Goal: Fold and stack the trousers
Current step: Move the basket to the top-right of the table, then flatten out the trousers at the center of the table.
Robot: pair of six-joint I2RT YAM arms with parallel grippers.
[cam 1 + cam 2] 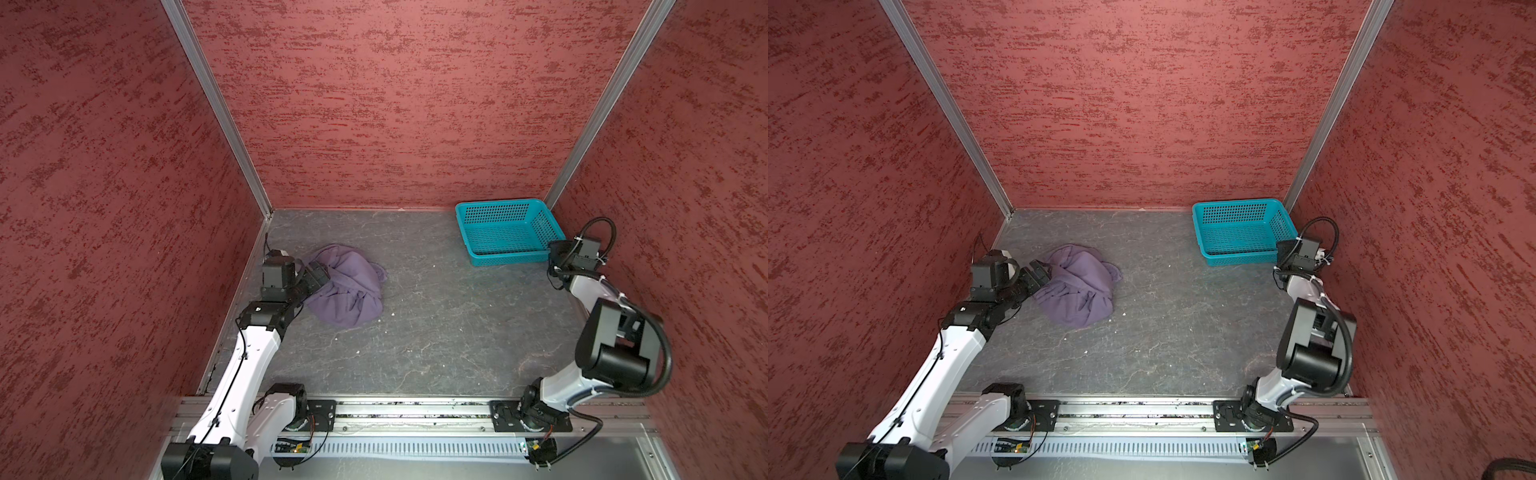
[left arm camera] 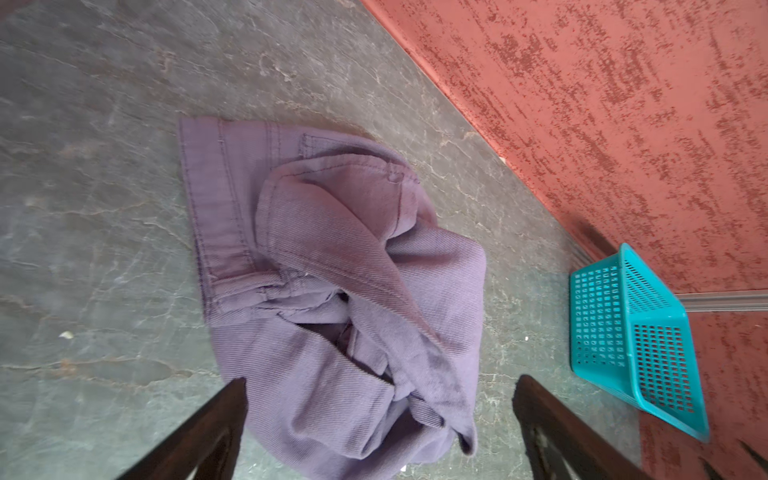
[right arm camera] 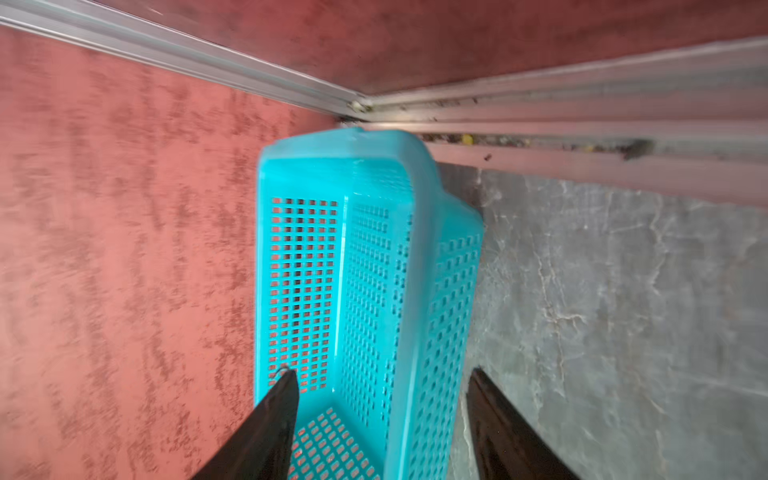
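The trousers [image 1: 349, 286] [image 1: 1077, 286] lie as a crumpled muted purple heap on the left half of the grey table. In the left wrist view the trousers [image 2: 332, 270] show a waistband and seams among the folds. My left gripper [image 1: 318, 276] [image 1: 1040, 272] [image 2: 380, 382] is open at the heap's left edge, well above the cloth. My right gripper [image 1: 556, 249] [image 3: 383, 374] is open at the basket's near right corner. Both fingers are above the basket, with no wall between them.
A teal mesh basket [image 1: 511, 258] [image 1: 1237, 203] [image 2: 660, 365] [image 3: 303, 270] sits empty in the back right corner. Red textured walls [image 1: 395, 104] close the table on three sides. A metal rail [image 1: 415, 409] carrying both arm bases runs along the front edge.
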